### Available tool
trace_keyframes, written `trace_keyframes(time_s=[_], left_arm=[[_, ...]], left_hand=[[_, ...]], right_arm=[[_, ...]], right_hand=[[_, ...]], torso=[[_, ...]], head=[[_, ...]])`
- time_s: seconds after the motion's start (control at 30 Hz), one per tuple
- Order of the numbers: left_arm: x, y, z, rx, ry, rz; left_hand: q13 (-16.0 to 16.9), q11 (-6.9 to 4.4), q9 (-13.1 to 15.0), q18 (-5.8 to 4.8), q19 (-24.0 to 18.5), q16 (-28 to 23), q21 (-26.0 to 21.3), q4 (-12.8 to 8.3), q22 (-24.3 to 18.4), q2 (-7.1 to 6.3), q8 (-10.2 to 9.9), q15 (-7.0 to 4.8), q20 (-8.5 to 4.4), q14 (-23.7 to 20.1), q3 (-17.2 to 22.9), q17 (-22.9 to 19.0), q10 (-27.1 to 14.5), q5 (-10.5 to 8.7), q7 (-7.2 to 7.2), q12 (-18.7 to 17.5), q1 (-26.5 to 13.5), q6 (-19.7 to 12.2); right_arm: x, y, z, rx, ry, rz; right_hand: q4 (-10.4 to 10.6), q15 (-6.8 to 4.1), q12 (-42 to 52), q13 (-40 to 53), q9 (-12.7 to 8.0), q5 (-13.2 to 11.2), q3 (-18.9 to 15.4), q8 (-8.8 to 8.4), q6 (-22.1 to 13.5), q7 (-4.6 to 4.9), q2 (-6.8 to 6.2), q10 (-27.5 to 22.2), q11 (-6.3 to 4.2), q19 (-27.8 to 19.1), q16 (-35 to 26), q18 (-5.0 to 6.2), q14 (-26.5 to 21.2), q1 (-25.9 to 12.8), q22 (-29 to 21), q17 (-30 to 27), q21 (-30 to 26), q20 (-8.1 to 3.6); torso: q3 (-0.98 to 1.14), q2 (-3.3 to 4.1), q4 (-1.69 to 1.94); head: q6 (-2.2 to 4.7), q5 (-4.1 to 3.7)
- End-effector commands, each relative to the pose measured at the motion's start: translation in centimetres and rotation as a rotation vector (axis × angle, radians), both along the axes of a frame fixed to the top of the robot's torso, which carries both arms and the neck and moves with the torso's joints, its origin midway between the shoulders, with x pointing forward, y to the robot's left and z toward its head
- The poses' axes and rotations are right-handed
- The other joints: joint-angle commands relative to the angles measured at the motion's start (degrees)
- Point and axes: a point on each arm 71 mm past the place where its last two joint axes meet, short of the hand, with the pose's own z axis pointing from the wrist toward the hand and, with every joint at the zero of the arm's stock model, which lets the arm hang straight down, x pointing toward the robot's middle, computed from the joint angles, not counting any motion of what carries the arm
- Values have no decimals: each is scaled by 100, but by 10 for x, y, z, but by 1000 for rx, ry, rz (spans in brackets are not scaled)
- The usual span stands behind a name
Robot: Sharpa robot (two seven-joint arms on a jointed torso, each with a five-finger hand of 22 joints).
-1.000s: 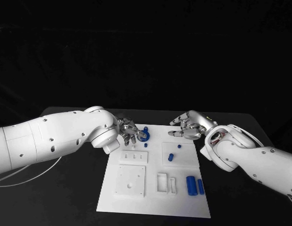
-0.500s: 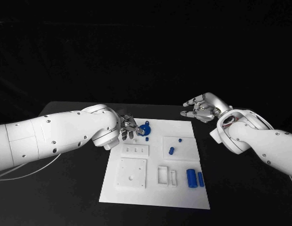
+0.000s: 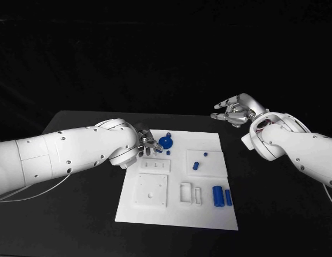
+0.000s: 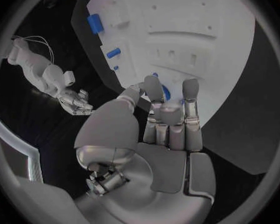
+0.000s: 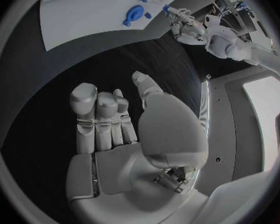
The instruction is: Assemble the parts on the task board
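Black table (image 3: 73,214) under everything, white board (image 3: 174,214) sat mid-table with the blue parts on it. My left hand (image 3: 146,143) was at the board's far left corner, fingers reaching toward the round blue disc (image 3: 166,142) there; from the left wrist view the fingertips (image 4: 154,87) were over a blue part (image 4: 165,91) at the board edge, but I couldn't tell whether they were pinching it or just touching, so grip state unknown. A small blue peg (image 3: 169,152) lay just beside the disc, toward me. Further right on the board: a short blue pin (image 3: 195,166) with a tiny blue dot (image 3: 205,154) beyond it. Near the board's right edge, closer to me, a fat blue cylinder (image 3: 218,196) and a thin blue bar (image 3: 228,196) lay side by side, next to a white rectangular frame (image 3: 186,193). My right hand (image 3: 233,111) was off the board, raised over the table past its far right corner, fingers loosely apart and holding nothing; right wrist view confirmed a bare palm (image 5: 115,149).
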Motion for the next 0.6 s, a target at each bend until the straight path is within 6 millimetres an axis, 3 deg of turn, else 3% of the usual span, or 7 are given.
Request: trace_keyframes(time_s=[0.03, 0.13, 0.17, 0.47, 0.53, 0.6], left_arm=[[0, 0, -2, 13, -7, 6], [-2, -1, -6, 15, 9, 3], [-2, -1, -7, 16, 15, 1], [-5, -1, -13, 28, 43, -9], [-6, -1, -14, 33, 45, -11], [-6, -1, -15, 39, 47, -14]], left_hand=[[23, -132, 30, 23, 68, 45, -91, -569, 116, 82, 22, -46, -1, 74, 536, 12, 178, -22, -590, 32, -7, 1283], [44, -129, 48, 16, 116, 68, -220, -587, 282, 91, 17, -42, 1, 76, 532, 22, 177, -15, -587, 33, -24, 1285], [62, -127, 52, 18, 180, 75, -412, -609, 510, 102, 16, -38, 12, 73, 532, 10, 177, -11, -592, 24, -35, 1288], [97, -128, 68, 10, 248, 109, -611, -601, 747, 149, 21, -35, 18, 77, 530, 58, 177, -58, -600, 54, -64, 1314], [131, -124, 73, -3, 408, 109, -1032, -608, 1227, 175, 24, -30, 23, 70, 528, 38, 179, -80, -598, 62, -57, 1316], [131, -124, 73, -3, 408, 109, -1032, -608, 1227, 175, 24, -30, 23, 70, 528, 38, 179, -80, -598, 62, -57, 1316]], right_arm=[[2, 0, 0, 17, 7, 0], [4, 0, -1, 20, 12, -4], [5, 0, -1, 20, 14, -5], [7, 1, -1, 22, 20, -8], [7, 1, -2, 23, 20, -8], [7, 1, -2, 23, 21, -8]], right_hand=[[-48, 6, -30, -14, -6, 52, 10, -25, 31, 17, 25, -27, 1, 231, -30, 102, -29, -45, 544, -6, -40, 32], [-54, 6, -27, -12, -6, 63, 13, -24, 34, 16, 25, -25, 0, 230, -29, 102, -30, -51, 543, -5, -44, 32], [-61, 6, -29, -15, -6, 78, 16, -25, 34, 16, 25, -29, 0, 229, -28, 102, -30, -55, 542, -5, -47, 32], [-81, 5, -20, -12, -6, 136, 27, -24, 32, 17, 27, -25, 0, 230, -20, 101, -30, -77, 544, 1, -39, 31], [-81, 5, -20, -12, -6, 136, 27, -24, 32, 17, 27, -25, 0, 230, -20, 101, -30, -77, 544, 1, -39, 31], [-87, 4, -20, -13, -6, 153, 32, -24, 33, 17, 29, -26, -1, 231, -15, 101, -27, -82, 543, 5, -39, 30]], torso=[[-1, -3, 3], [-3, 1, 1], [-2, 3, 0], [-8, 7, -3], [-7, 5, -4], [-5, 7, -4]], head=[[-19, -5], [-24, 1], [-27, 5], [-45, 21], [-46, 26], [-50, 27]])
